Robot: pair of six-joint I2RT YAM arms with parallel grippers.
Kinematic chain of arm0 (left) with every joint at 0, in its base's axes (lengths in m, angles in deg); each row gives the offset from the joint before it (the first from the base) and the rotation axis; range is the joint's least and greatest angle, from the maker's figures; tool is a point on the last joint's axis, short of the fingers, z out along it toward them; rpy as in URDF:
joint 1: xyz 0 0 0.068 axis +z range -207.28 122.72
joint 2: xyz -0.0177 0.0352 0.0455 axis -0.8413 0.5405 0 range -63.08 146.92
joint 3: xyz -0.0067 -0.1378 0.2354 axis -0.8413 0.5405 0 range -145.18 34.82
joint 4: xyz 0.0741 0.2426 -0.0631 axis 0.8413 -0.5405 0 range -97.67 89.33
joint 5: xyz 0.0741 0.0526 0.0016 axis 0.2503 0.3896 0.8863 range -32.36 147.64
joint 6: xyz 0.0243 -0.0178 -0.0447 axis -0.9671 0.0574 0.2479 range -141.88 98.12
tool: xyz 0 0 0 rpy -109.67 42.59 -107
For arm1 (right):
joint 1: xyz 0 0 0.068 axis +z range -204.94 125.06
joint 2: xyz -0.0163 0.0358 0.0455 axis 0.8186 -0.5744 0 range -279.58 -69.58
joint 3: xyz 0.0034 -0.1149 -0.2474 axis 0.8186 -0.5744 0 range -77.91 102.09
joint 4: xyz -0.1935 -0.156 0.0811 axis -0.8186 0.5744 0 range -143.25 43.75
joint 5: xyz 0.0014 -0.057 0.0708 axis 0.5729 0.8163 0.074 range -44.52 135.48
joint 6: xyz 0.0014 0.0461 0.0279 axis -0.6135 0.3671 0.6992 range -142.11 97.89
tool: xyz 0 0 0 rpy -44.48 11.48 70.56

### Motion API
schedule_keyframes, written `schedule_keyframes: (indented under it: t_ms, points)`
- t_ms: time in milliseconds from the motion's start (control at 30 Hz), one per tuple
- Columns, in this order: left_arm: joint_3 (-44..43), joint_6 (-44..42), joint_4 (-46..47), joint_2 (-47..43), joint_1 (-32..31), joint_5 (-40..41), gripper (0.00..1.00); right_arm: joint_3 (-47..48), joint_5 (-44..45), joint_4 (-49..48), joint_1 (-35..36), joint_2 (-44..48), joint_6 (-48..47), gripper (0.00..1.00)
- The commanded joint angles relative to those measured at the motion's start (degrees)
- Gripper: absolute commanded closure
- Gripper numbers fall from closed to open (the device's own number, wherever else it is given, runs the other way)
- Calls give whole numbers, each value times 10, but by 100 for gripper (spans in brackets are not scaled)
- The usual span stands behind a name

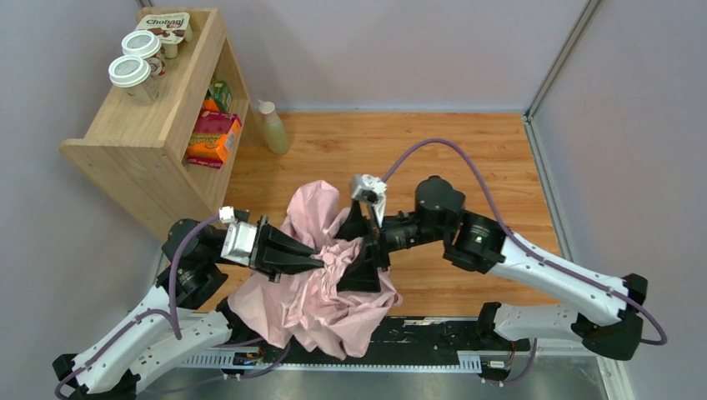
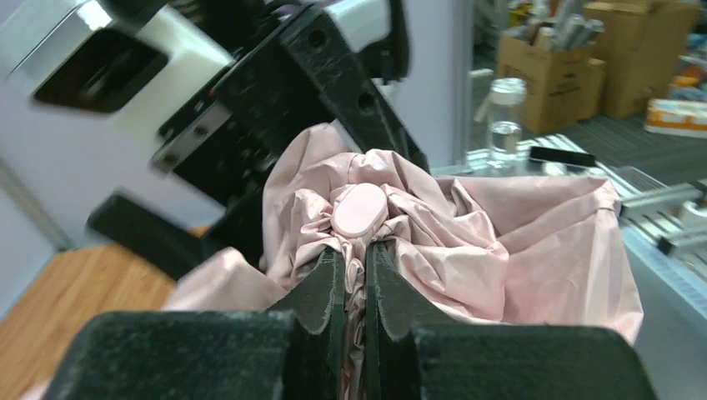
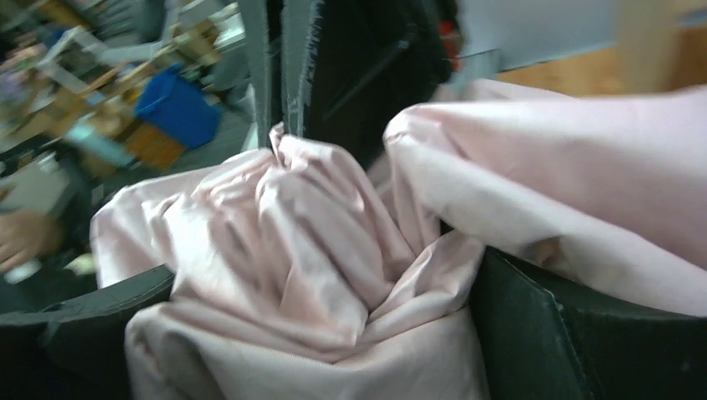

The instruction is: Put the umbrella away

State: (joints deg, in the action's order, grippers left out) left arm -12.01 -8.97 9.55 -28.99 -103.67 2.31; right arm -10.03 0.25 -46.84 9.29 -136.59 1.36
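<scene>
Umbrella, 6 o'clock: left gripper pinching canopy narrowly, right gripper wide around folds; thin cloth may slip free if tugged.

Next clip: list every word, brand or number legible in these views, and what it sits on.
"Chobani": on the white pack atop the wooden shelf.
Too small to read: print on the orange box, the green carton and the two lidded cups.
Too blurred: the cardboard boxes in the left wrist view.
No text shows on the umbrella.
</scene>
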Motion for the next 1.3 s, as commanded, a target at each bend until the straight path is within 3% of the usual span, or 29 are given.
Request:
schedule_keyframes:
  t_ms: [0, 100, 200, 333, 467, 533, 667, 767, 867, 933, 1000, 1100, 1267]
  points:
    - [13, -35, -16, -33, 6, 217, 100, 14, 331, 160, -73, 92, -65, 0]
    - [17, -24, -74, -53, 6, 301, 100, 6, 334, 218, -208, 139, -26, 0]
    - [23, -2, -100, -71, 6, 358, 100, -10, 280, 237, -285, 186, -56, 0]
    - [26, -3, -100, -78, 6, 378, 100, -16, 144, 232, -299, 209, -112, 0]
    - [17, -7, -121, -68, 6, 413, 100, -13, 75, 222, -297, 216, -104, 0]
    - [22, -4, -106, -68, 6, 429, 100, -36, 27, 190, -296, 218, -55, 9]
    - [45, -3, -61, -75, 6, 467, 100, -92, -21, 82, -255, 226, 51, 40]
    - [48, -3, -45, -69, 6, 502, 100, -108, 27, 49, -151, 228, 51, 44]
    - [55, -10, -19, -61, 6, 489, 100, -94, 168, 67, -79, 201, 42, 42]
    - [63, -19, 1, -60, 6, 487, 100, -90, 246, 68, -68, 179, 116, 54]
    - [84, -37, 44, -64, 6, 480, 100, -104, 284, 55, -68, 163, 197, 47]
    - [120, -60, 128, -59, 6, 480, 100, -149, 308, -17, -65, 154, 279, 48]
    - [129, -90, 189, -24, 6, 474, 100, -197, 372, -83, -63, 149, 385, 63]
